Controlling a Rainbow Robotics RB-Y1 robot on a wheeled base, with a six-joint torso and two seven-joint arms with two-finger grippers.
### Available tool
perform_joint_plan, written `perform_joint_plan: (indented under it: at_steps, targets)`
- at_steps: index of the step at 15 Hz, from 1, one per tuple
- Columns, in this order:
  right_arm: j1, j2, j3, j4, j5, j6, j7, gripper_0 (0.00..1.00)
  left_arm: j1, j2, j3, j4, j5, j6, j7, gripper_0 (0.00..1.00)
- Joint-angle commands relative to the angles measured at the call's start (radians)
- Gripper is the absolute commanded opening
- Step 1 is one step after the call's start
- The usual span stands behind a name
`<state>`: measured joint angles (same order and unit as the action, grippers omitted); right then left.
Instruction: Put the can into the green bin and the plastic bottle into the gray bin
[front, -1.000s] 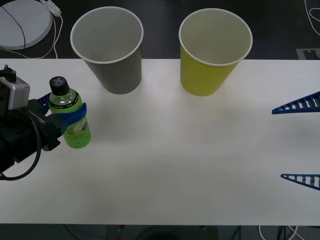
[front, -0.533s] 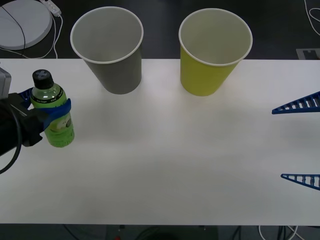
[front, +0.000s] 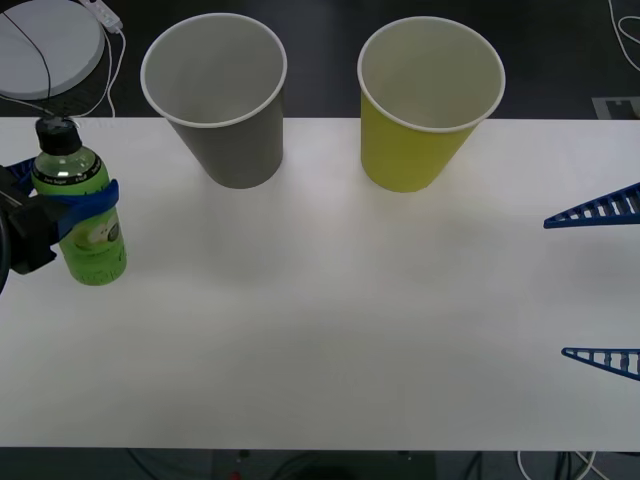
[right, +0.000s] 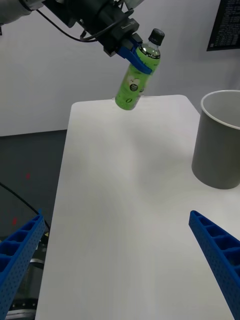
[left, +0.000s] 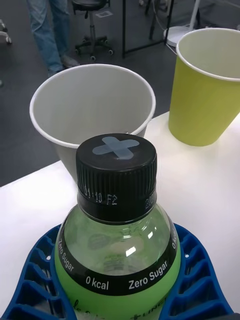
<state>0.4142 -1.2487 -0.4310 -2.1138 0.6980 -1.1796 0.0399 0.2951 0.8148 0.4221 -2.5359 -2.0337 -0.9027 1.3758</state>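
Left claw (front: 75, 200) is clamped around the plastic bottle (front: 82, 215), raised above the surface (front: 330, 320). Right claw (front: 600, 285) sits parked, fingers apart.

Your green plastic bottle (front: 85, 215), dark-capped, hangs upright above the worktop's left edge; the gray bin (front: 218, 97) and green bin (front: 427, 102) stand upright, empty, side by side.

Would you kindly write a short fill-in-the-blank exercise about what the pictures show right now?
1. The left gripper is shut on the plastic ____.
2. The bottle's cap is ____ in colour.
3. On the table, beside the gray bin stands the ____ bin.
4. The right gripper has its fingers ____.

Missing words: bottle; black; green; open
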Motion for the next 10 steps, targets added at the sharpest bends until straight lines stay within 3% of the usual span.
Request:
perform_joint_plan:
  at_steps: [1,7,10]
  targets:
    - [0.000,0.000,0.000,0.000,0.000,0.000,0.000,1.00,-0.027,0.020,0.009,0.032,0.017,-0.005,0.000,0.00]
    - [0.000,0.000,0.000,0.000,0.000,0.000,0.000,1.00,-0.171,0.083,0.046,0.112,0.067,-0.163,0.002,0.00]
    - [0.000,0.000,0.000,0.000,0.000,0.000,0.000,1.00,-0.257,0.136,0.044,0.189,0.150,-0.229,0.000,0.00]
